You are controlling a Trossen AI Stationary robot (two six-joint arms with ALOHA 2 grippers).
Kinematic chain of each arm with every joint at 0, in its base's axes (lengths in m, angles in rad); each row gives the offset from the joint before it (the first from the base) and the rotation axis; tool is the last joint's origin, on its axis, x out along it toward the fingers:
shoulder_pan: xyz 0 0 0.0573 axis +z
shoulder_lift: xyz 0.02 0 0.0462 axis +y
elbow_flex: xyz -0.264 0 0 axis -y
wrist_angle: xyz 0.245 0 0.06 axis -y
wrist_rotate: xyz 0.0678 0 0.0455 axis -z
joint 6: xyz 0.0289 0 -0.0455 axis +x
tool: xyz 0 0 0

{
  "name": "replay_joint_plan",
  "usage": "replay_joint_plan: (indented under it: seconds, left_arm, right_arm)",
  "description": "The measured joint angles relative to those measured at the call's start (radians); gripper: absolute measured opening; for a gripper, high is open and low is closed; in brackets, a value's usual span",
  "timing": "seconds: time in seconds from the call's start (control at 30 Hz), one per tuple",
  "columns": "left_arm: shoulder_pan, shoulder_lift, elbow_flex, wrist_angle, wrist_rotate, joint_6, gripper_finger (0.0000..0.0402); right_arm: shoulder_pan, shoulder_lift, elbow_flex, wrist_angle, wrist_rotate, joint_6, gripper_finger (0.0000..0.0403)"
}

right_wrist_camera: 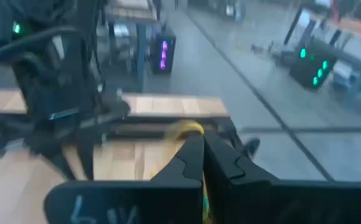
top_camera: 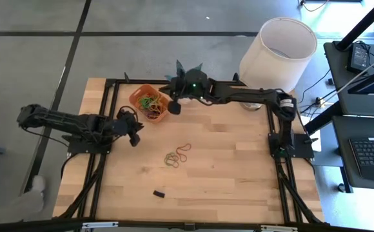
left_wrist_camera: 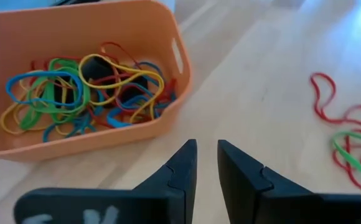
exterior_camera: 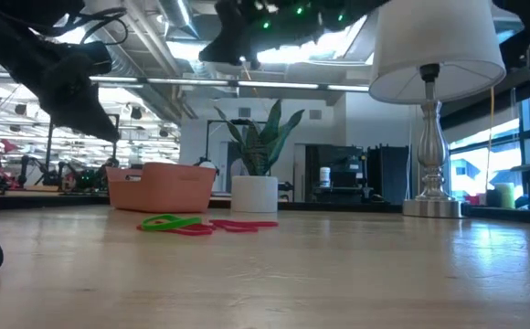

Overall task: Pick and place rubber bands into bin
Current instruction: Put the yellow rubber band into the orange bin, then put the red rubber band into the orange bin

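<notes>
Wooden table (top_camera: 238, 161), lamp (top_camera: 277, 45) behind. Right gripper (right_wrist_camera: 203, 144) above orange bin's (top_camera: 137, 96) edge, pinched on yellow rubber band (right_wrist_camera: 187, 129); could drop outside. Left gripper (left_wrist_camera: 206, 149) beside bin, slightly parted, empty. Loose rubber bands (top_camera: 177, 154) near bin.

My bin (left_wrist_camera: 75, 134) is orange, and the rubber bands (left_wrist_camera: 84, 87) in it are a tangle of yellow, blue, green and red. On the pale, straw-coloured wood of my table (top_camera: 232, 167), the loose bands (left_wrist_camera: 345, 134) are red with one bright green loop among them. My left gripper (left_wrist_camera: 206, 163) has black fingers, and so does my right gripper (right_wrist_camera: 203, 155), with a strip of yellow showing between its tips. My arms are dark, with small green lights on the right one. The lampshade (top_camera: 278, 53) is creamy white, the plant pot (exterior_camera: 254, 194) white, and its leaves (exterior_camera: 263, 137) green.
</notes>
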Motion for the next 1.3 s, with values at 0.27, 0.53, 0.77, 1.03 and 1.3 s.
replay_joint_plan:
  seconds: [0.27,0.53,0.77,1.03,1.3]
  left_arm:
    - [0.043,0.000,0.000,0.025,0.009,-0.003,0.0059]
    - [0.047,0.000,0.000,0.028,0.011,-0.049,0.0059]
    - [0.047,0.000,0.000,0.029,0.098,-0.049,0.0059]
    - [0.047,0.000,0.000,0.030,0.145,-0.049,0.0059]
    - [0.047,0.000,0.000,0.031,0.150,-0.041,0.0059]
  right_arm:
    - [-0.015,0.164,0.083,0.096,-0.029,-0.001,0.0000]
    - [-0.018,0.435,0.383,0.092,-0.042,-0.002,0.0000]
    - [-0.019,0.620,0.659,-0.143,0.042,-0.038,0.0029]
    - [-0.028,0.626,0.685,-0.293,0.178,-0.052,0.0082]
    - [-0.025,0.607,0.685,-0.349,0.236,-0.048,0.0125]
